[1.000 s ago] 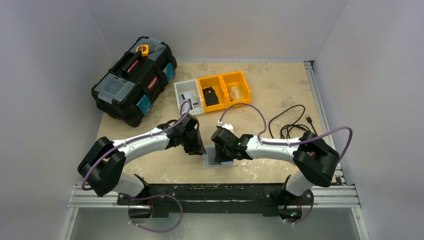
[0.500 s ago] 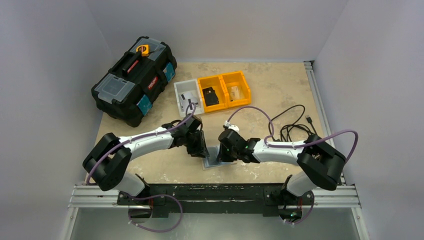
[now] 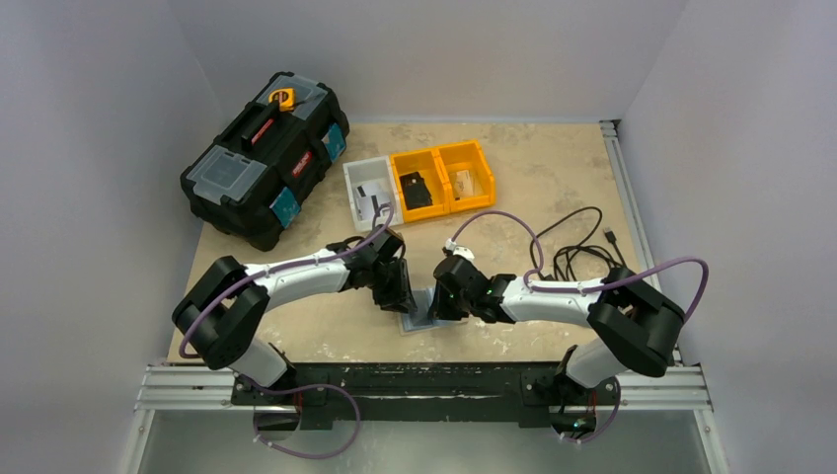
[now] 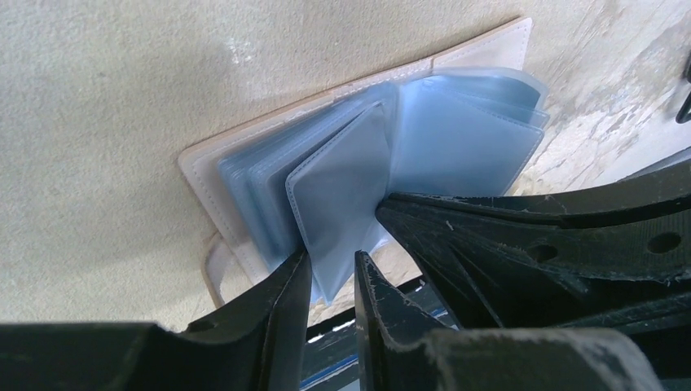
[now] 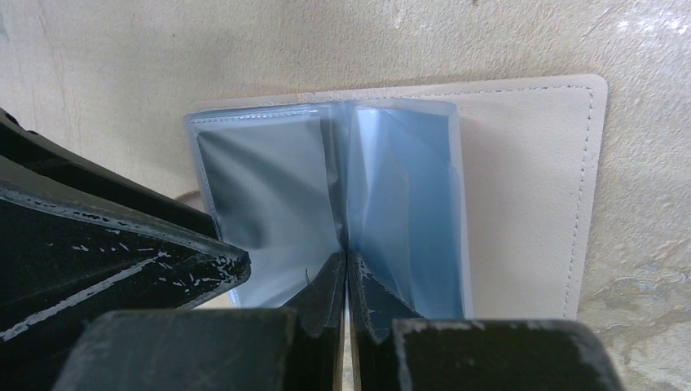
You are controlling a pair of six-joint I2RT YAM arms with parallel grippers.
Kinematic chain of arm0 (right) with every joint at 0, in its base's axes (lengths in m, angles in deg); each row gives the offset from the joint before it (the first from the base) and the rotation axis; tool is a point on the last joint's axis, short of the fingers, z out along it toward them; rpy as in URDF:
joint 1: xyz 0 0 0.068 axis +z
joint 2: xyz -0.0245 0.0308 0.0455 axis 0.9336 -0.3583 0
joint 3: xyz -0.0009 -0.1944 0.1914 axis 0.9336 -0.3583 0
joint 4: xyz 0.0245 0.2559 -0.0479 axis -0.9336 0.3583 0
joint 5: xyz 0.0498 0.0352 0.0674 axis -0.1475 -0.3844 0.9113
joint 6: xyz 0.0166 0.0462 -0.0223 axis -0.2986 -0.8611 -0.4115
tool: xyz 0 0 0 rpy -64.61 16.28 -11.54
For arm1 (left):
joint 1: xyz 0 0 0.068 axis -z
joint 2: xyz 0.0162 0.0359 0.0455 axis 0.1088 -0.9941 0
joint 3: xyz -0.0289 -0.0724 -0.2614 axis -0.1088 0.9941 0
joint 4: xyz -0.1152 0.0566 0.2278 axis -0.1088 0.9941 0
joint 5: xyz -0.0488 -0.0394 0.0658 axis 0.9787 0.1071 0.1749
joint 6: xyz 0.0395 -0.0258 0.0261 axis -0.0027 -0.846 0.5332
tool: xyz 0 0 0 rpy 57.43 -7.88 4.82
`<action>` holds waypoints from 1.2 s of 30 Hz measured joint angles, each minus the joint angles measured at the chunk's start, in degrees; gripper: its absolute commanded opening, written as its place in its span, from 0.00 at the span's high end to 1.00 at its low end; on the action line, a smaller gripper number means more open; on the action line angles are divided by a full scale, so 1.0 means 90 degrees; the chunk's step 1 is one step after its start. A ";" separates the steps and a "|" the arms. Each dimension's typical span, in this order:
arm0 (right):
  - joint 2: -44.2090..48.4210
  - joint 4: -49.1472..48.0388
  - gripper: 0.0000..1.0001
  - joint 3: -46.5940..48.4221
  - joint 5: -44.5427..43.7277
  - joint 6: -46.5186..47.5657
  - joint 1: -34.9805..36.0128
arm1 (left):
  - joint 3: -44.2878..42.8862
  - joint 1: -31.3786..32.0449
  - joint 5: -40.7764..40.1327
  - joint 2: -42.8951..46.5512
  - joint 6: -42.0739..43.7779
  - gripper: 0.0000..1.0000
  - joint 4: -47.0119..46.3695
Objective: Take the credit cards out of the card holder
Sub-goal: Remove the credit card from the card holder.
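Card holder (image 3: pixel 417 321) lies opened flat on the counter (image 3: pixel 533 168), near the front edge at the middle, between my two arms. Its pale beige cover (image 5: pixel 530 187) faces down. Opened out, its long axis runs roughly left-right across the counter, a little skewed, and the spine crease points near-to-far. The blue-tinted clear sleeves (image 4: pixel 456 130) fan up off the spine like pages. Some lean left, some right, and one leaf stands nearly on edge.

Left gripper (image 4: pixel 332 261) is down at the holder's left half. I see its jaws slightly apart, straddling the lower corner of that standing leaf. I cannot tell whether either finger presses on it.

Right gripper (image 5: pixel 347 265) is at the spine crease from the other side, jaws pressed together, tips right where the sleeves meet. I cannot tell whether a leaf is caught between them. From the left wrist view, one of its fingers touches the standing leaf's edge.

From the top, both wrists crowd over the holder and only a sliver of it shows.

Further out, a coiled black cable (image 3: pixel 582 247) lies to the right. A grey bin (image 3: pixel 367 188) and two yellow bins (image 3: pixel 441 176) sit side by side toward the back. A black toolbox (image 3: pixel 265 158) stands at the back left.
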State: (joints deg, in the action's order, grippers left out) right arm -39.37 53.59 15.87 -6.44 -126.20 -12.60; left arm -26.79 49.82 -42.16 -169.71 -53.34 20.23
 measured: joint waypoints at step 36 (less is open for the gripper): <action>0.1486 0.1826 0.64 0.0886 -0.0197 0.0345 0.0024 | -0.1056 0.0277 -0.0355 -0.0083 0.0945 0.64 0.1418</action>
State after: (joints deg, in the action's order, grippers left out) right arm -25.99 70.02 23.85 -8.21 -123.10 -12.38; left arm -36.30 52.31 -45.35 -170.45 -44.84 32.99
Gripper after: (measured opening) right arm 0.360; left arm 0.276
